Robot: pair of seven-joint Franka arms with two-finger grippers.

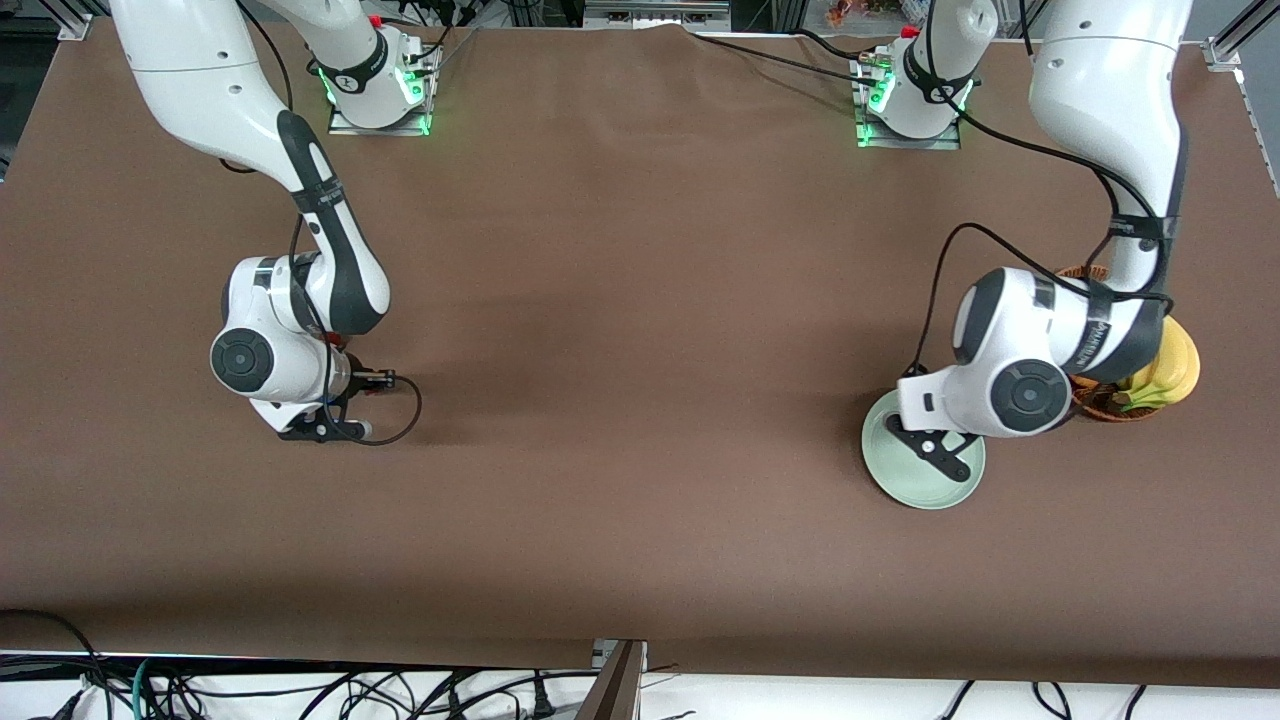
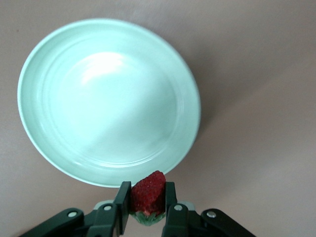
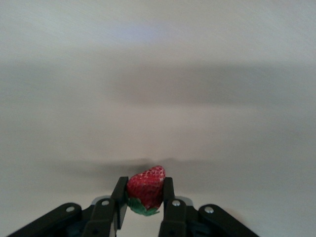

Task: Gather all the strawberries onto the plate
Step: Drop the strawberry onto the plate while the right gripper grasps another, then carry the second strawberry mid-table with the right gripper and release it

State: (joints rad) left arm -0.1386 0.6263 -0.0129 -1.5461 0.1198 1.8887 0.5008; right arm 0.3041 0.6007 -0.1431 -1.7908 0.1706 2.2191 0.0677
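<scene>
Plate (image 1: 905, 478) sits nearest the front camera on the bench (image 1: 640, 400), toward the left arm's end. It looks empty in the left wrist view.

Left pincer (image 1: 935, 450) hangs over the plate's rim, clamped on a strawberry (image 2: 148, 193). The berry sits between the pads, red tip forward, green cap back toward the wrist. From the plate's centre it reads at about 6 o'clock in the left wrist view.

Right pincer (image 1: 325, 425) is low over bare bench toward the right arm's end, closed on a second strawberry (image 3: 145, 190). Same side-to-side hold; I can't tell if it's off the surface yet.

Handling, my read:
- Berries are light, small and soft-skinned.
- The tapered shape could squirt out under a hard squeeze, so grip gently across the widest part near the cap.
- Release low so they don't roll off the shallow rim.

Hard to see:
- The third strawberry shows only as a bit of red beside the right wrist in the front view.
- A basket (image 1: 1105, 400) just beside the plate at roughly 2 o'clock is mostly covered by the left arm; only a banana (image 1: 1170, 375) shows.
- Both berries are hidden by the wrists in the front view.
</scene>
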